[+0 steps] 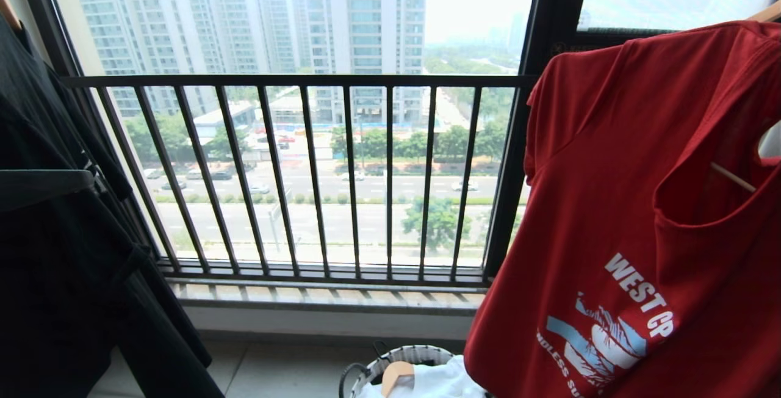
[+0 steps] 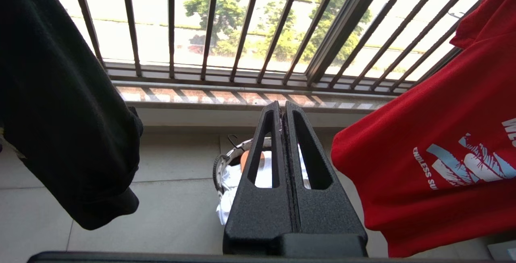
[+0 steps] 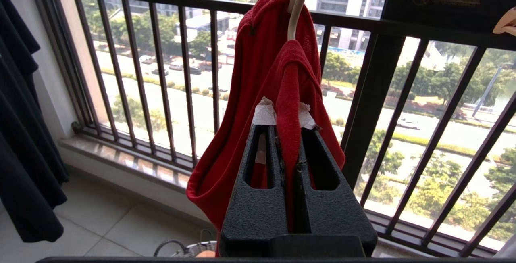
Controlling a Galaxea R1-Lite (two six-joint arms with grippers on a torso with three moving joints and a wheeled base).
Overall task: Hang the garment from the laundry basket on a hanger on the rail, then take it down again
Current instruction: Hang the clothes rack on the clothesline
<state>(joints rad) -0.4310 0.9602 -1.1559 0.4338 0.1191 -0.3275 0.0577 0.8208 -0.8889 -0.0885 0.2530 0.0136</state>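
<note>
Now the right gripper (image 3: 288, 142) is clamped on the red T-shirt (image 1: 640, 202), draped over its hanger (image 3: 296, 9) above the laundry basket (image 1: 390, 361); the left gripper (image 2: 282, 111) is closed, empty. Hanging step: next probably hooking the hanger overhead.

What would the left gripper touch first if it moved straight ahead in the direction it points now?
Probably the sill or the wall below the railing: the shut left gripper aims over the laundry basket on the floor, toward the sill. The red T-shirt and the black garment hang to either side. Depth is uncertain.
</note>
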